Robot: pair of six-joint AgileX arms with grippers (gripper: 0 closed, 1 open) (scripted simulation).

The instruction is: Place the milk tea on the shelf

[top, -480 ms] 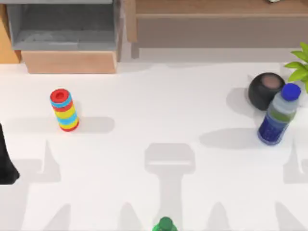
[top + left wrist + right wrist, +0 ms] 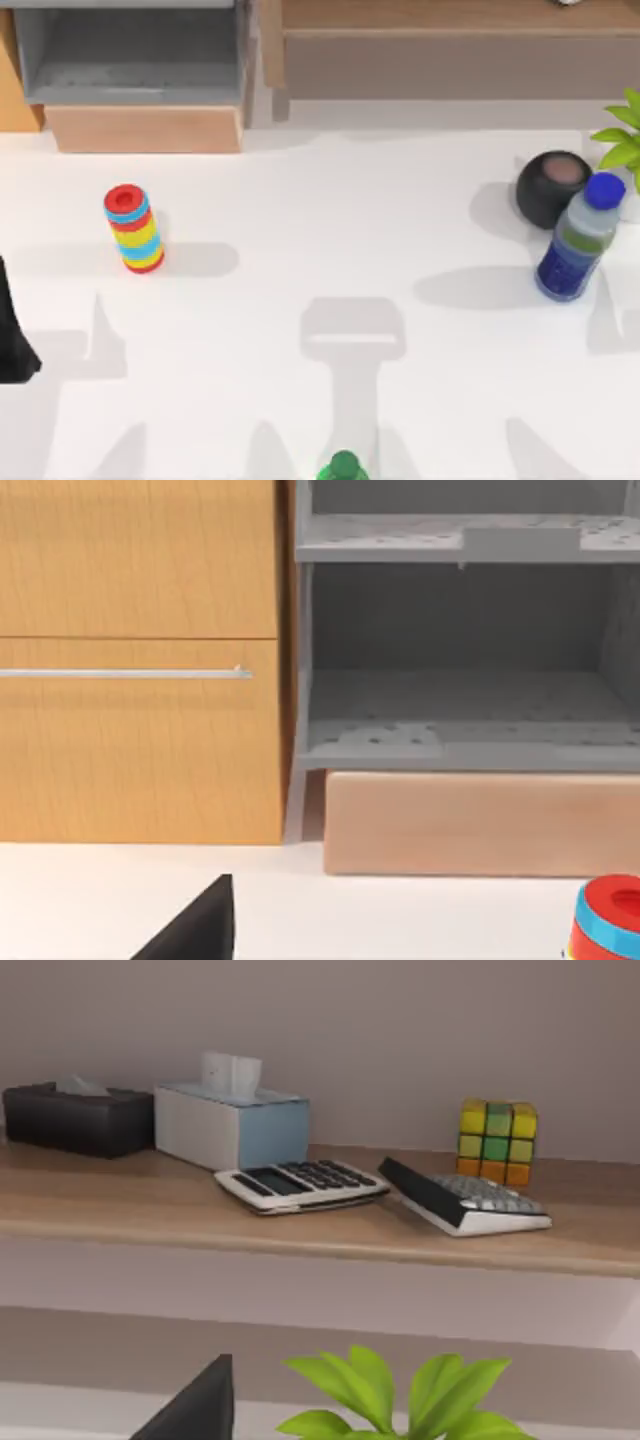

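Two claws, and neither one holds or touches anything. Of the left gripper the left wrist view gives just one black wedge at its edge, so I cannot tell whether that claw is apart or together. The same goes for the right gripper: a single dark wedge, state not readable.

The left arm sits at the left edge of the table. Ahead of its claw are the grey-lined box compartment on its pale wood base and, nearer and off to one side, the striped can, standing well apart from the claw.

The milk tea, a small dark rounded container with a peach-tan top, stands on the table far across from the left claw, on the right side, just beside the blue-capped water bottle and near the green plant. It is on the table in front of the shelf, not on it.

The right claw faces the shelf's upper board, with plant leaves close in front of it. On that board lie two tissue boxes, two calculators and a colour cube.
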